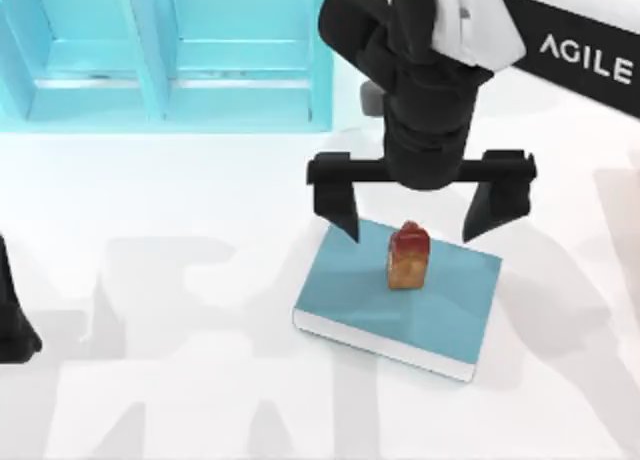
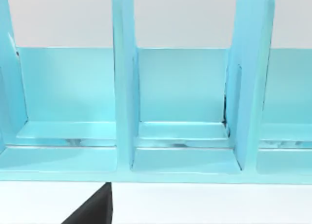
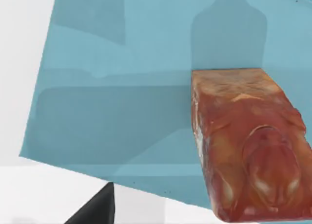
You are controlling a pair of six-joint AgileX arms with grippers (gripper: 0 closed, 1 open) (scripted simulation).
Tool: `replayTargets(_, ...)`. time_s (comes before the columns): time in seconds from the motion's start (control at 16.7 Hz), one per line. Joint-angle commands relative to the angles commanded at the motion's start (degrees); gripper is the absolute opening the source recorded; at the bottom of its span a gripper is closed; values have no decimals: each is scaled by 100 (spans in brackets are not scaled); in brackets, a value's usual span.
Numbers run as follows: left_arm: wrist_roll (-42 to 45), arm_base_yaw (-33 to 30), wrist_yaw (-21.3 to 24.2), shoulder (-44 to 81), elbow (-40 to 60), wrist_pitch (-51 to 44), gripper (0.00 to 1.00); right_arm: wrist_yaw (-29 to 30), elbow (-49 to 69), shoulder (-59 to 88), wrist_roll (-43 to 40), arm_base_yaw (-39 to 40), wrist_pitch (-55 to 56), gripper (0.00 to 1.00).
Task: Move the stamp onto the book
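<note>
Stamp (image 1: pixel 408 255): stands upright on the book (image 1: pixel 350 295), just right of the frame's centre in the top view, dark red top above an orange-tan body. It sits toward the cover's upper middle, well inside all four edges.

Book: lies flat on the white table (image 1: pixel 180 400), lower centre-right of the top view, slightly rotated, with its white page edge along the lower side.

Right gripper (image 1: pixel 420 218): above the stamp, fingers spread wide apart, one tip (image 1: pixel 345 220) over the book's upper left corner and the other beyond its upper right edge. Neither finger touches the stamp.

Right wrist view: the stamp (image 3: pixel 248 146) fills the lower right of the frame against the teal cover (image 3: pixel 112 102), free-standing, with nothing pinching it.

Step in hand: by the look of it, release is made and the stamp is placed; what remains is to clear the arm.

Doing it well: rise straight up with the fingers kept wide, so neither one brushes the tall, narrow stamp, which would probably topple at a sideways nudge. Swing away only once well above the red top.

Left arm (image 1: pixel 12 320): parked at the left edge of the top view; whether its fingers are apart cannot be told.

Shelf unit (image 2: pixel 180 112): light blue, compartments facing the left wrist camera; upper left of the top view, well apart from the book.
</note>
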Motion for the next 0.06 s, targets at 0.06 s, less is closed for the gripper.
replayTargets(0.06, 0, 0, 0, 0, 0, 0, 100, 0, 27, -3, 0, -1, -28, 100)
